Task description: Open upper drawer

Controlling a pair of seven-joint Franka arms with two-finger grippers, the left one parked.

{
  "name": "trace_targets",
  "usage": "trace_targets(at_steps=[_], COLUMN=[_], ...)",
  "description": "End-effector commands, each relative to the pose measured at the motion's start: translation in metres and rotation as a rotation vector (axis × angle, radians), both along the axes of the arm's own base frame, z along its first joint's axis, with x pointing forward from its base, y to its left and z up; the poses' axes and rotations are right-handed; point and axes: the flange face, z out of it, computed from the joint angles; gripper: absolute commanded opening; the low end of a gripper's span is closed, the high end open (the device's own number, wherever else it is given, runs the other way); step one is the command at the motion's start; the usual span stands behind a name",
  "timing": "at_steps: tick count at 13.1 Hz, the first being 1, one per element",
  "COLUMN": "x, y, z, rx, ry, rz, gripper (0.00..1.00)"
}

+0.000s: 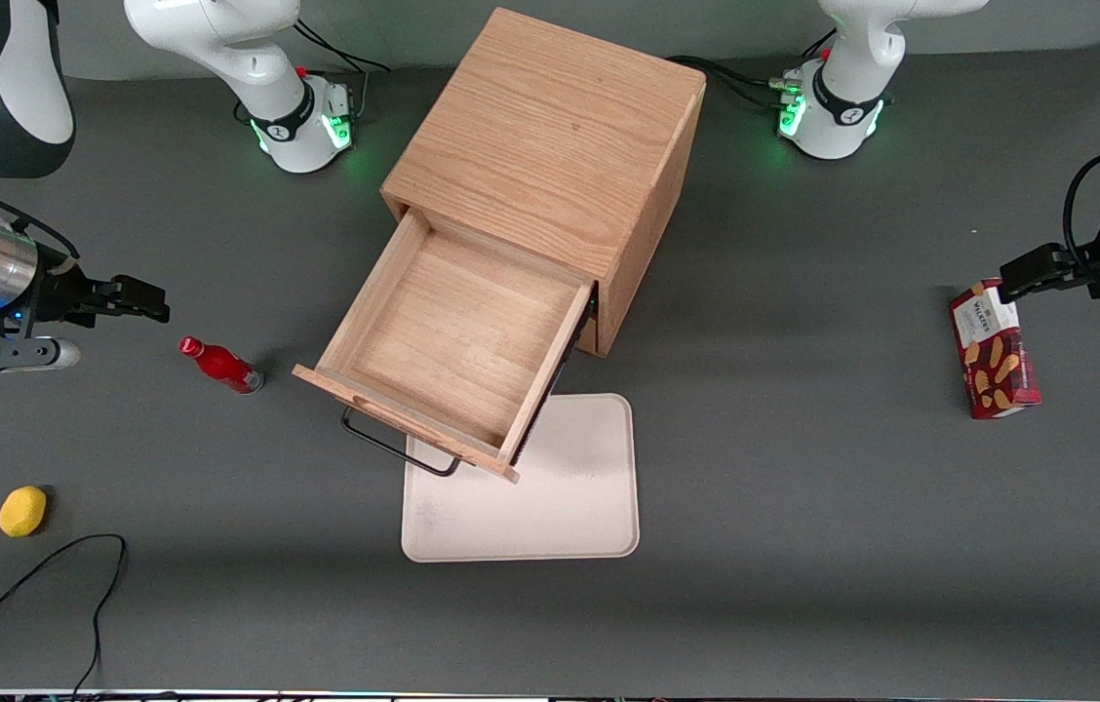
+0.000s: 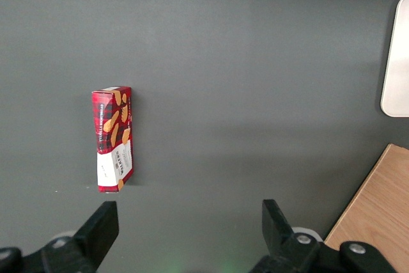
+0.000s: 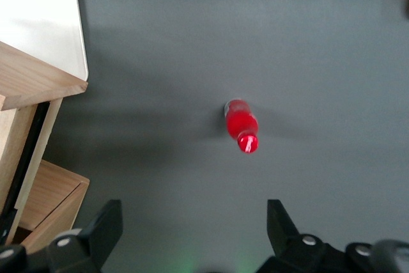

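While the upper drawer (image 1: pixel 457 336) is standing pulled far out of the cube cabinet (image 1: pixel 560 146), the hand (image 1: pixel 145 297) is hanging above the desk (image 1: pixel 804 487) near the edge at the working arm's end, its fingers spread wide and holding nothing. Nearest that edge, toward the corner closest to the front camera, a yellow lemon (image 1: pixel 22 511) is lying beside a loose black cable (image 1: pixel 72 575). A red bottle (image 1: pixel 220 365) is standing on the bare desk between the hand and the drawer, touching neither. In the middle of the desk the drawer's wooden box is showing its bare bottom, and its black wire handle (image 1: pixel 399 453) is projecting over a corner of the cream tray (image 1: pixel 569 497), which is lying flat in front of the cabinet. Toward the parked arm's edge of the desk a red biscuit box (image 1: pixel 994 351) is lying on its side, well apart from the cabinet.
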Motion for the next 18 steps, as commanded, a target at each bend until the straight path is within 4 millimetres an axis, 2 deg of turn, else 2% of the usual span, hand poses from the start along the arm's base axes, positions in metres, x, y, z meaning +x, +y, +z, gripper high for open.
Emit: trace_targets(at_steps=[1, 3, 5, 9, 10, 12, 15, 16, 18], x=[-0.010, -0.006, -0.005, -0.002, -0.003, 0.000, 0.016, 0.018, 0.018], y=[0.007, -0.007, -0.012, -0.003, -0.023, -0.031, -0.045, -0.038, -0.036], z=[0.022, 0.044, 0.051, 0.053, 0.055, 0.055, 0.059, 0.061, 0.066], rx=[0.003, 0.011, 0.068, 0.066, 0.077, 0.088, 0.085, 0.086, 0.085], ry=[0.023, -0.012, -0.033, -0.085, -0.091, -0.094, -0.117, -0.121, -0.130], rz=[-0.069, -0.088, -0.101, -0.057, -0.050, -0.033, -0.055, -0.041, -0.037], gripper=[1.00, 1.00, 1.00, 1.00, 1.00, 1.00, 1.00, 1.00, 1.00])
